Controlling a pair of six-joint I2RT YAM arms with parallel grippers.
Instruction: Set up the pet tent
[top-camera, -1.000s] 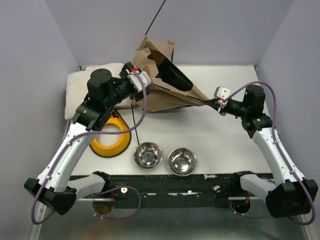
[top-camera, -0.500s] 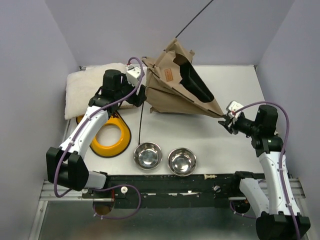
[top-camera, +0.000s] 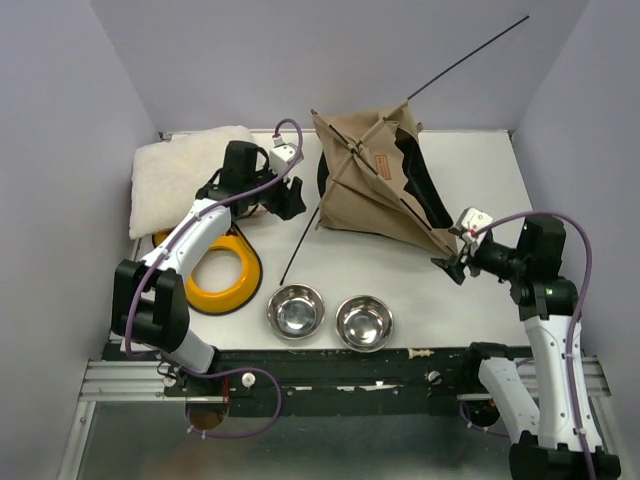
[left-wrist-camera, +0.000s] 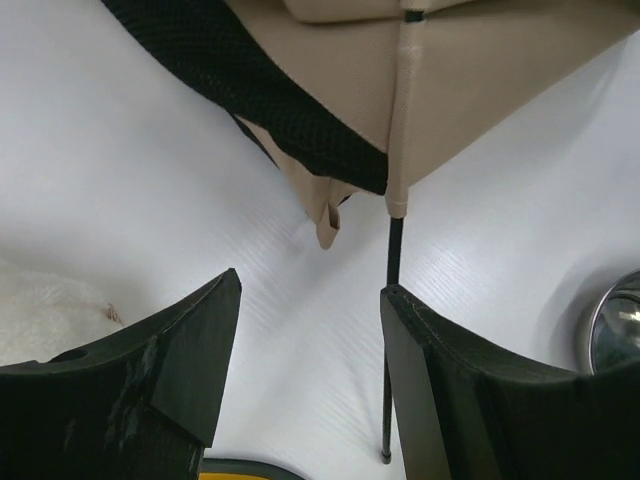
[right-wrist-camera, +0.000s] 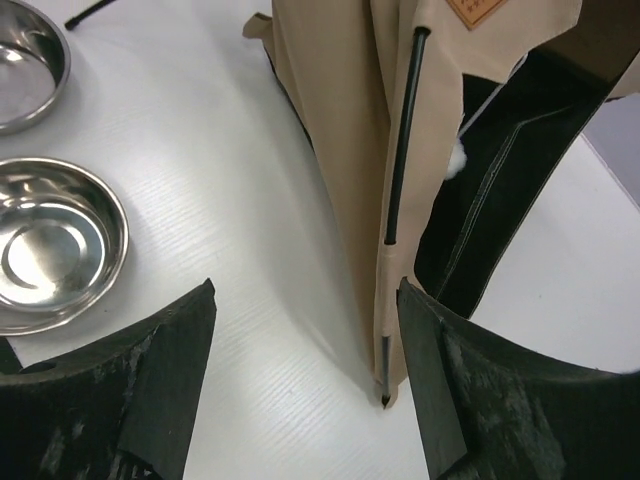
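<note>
The pet tent (top-camera: 375, 190), tan fabric with black trim and a brown label patch (top-camera: 381, 164), lies partly spread on the table at the back centre. One thin black pole (top-camera: 470, 50) sticks up to the upper right, another pole (top-camera: 300, 250) runs down-left onto the table. My left gripper (top-camera: 290, 200) is open just left of the tent, nothing between its fingers. In the left wrist view the gripper (left-wrist-camera: 310, 285) faces the tent's corner (left-wrist-camera: 400, 190), the pole (left-wrist-camera: 395, 250) beside its right finger. My right gripper (top-camera: 455, 262) (right-wrist-camera: 305, 285) is open at the tent's near-right corner (right-wrist-camera: 385, 385). The white pompom (right-wrist-camera: 457, 160) shows.
A cream fluffy cushion (top-camera: 180, 180) lies at the back left, with a yellow ring-shaped item (top-camera: 220, 275) in front of it. Two steel bowls (top-camera: 296, 310) (top-camera: 364, 322) sit near the front edge, also the bowls (right-wrist-camera: 50, 245) (right-wrist-camera: 25, 60) in the right wrist view.
My right gripper has opened and let go of the tent's corner. The tent has swung to the right and spread out, and my left arm has come down.
</note>
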